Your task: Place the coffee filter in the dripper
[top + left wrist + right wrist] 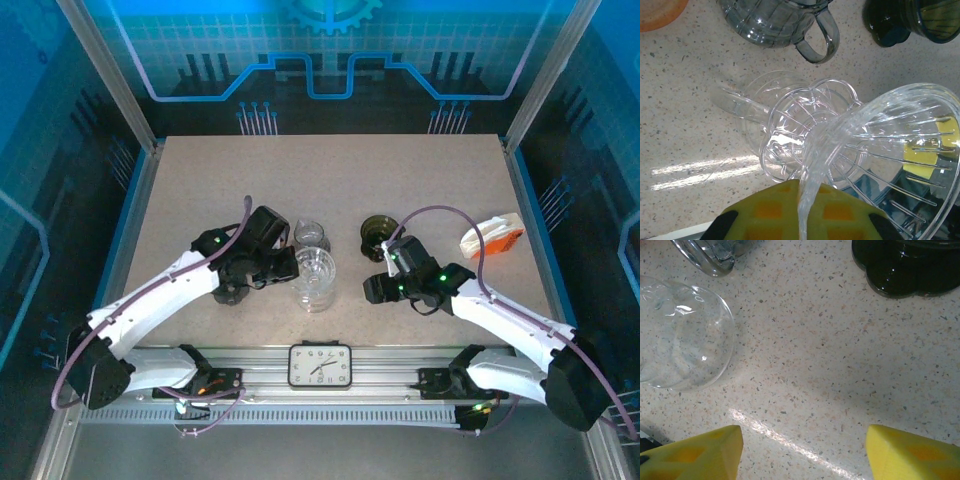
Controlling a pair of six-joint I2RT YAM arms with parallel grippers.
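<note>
Left gripper clamped on clear dripper handle, likely steadying it. Right gripper jaws apart, empty. Filter pack at its 2 o'clock.

No legible text; clock dial numerals too small to read.

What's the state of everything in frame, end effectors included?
left end effector: shut on the clear dripper's handle.
right end effector: open, empty, over bare table.
clear dripper: gripped by its handle, no filter inside.
grey handled glass: standing on the table, untouched.
dark green dripper: standing on the table, untouched.
filter pack: lying at the table's right side, untouched.
</note>
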